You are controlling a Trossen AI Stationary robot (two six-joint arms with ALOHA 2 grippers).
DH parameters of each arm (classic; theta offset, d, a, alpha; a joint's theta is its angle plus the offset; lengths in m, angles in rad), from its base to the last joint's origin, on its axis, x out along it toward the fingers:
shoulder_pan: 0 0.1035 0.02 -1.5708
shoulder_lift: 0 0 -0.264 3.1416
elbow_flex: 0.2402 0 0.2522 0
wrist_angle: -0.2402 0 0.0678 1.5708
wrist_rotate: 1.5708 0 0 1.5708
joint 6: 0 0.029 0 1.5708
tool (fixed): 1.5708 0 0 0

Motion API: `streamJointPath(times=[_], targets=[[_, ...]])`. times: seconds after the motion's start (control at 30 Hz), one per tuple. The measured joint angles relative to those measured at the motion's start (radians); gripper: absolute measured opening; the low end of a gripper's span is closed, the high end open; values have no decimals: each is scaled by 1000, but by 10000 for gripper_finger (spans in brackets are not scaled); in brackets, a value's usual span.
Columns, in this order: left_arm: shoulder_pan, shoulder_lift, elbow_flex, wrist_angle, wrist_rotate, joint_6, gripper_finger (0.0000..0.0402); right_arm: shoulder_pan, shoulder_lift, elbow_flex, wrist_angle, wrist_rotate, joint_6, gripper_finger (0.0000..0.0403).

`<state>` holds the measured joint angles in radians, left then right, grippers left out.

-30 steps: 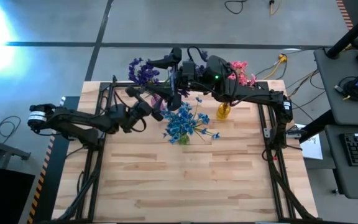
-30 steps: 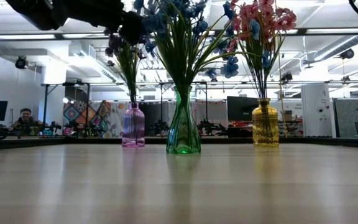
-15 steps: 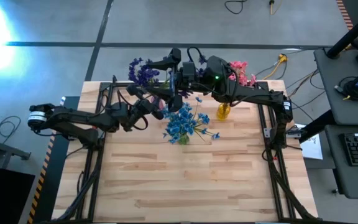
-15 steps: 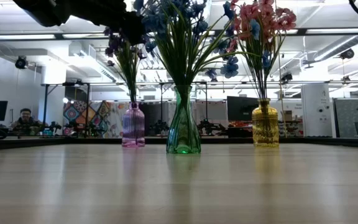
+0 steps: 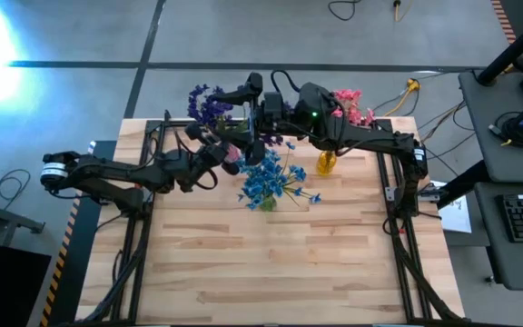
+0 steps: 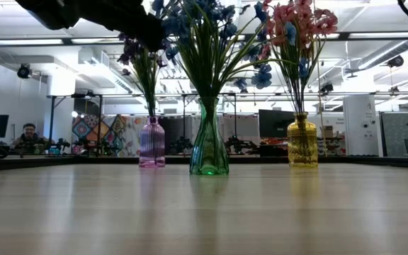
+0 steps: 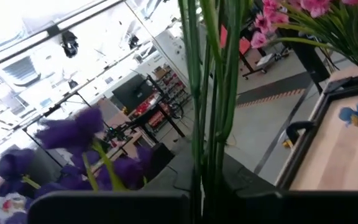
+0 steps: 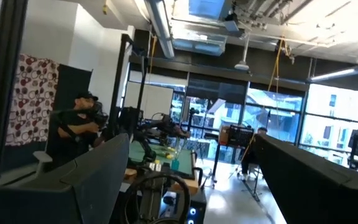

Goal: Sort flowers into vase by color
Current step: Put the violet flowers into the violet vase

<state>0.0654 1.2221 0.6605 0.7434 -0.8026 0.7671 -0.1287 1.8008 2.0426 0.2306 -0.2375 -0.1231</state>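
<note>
Three vases stood in a row near the table's (image 5: 271, 263) far edge: a pink vase (image 6: 152, 144) with purple flowers (image 5: 209, 104), a green vase (image 6: 209, 142) with blue flowers (image 5: 266, 182), a yellow vase (image 6: 302, 144) with pink flowers (image 5: 352, 104); the left gripper (image 5: 228, 150) hung beside the purple bunch, its fingers pinched onto green stems (image 7: 210, 93); the right gripper (image 5: 248, 91) hovered above the flowers, fingers spread wide, holding nothing.

Three vases stand in a row on the table: one pink vase (image 6: 152, 147), one green vase (image 6: 209, 147) and one yellow vase (image 6: 302, 145). Three bunches (each in its own vase): purple flowers (image 5: 209, 104), blue flowers (image 5: 271, 180), pink flowers (image 5: 353, 104).
</note>
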Motion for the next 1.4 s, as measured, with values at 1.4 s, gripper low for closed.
streamJointPath(times=[1.4], targets=[[-138,-128,-3,-186,-208,-101,0,-2,-221,-1,-450,125,116,364]])
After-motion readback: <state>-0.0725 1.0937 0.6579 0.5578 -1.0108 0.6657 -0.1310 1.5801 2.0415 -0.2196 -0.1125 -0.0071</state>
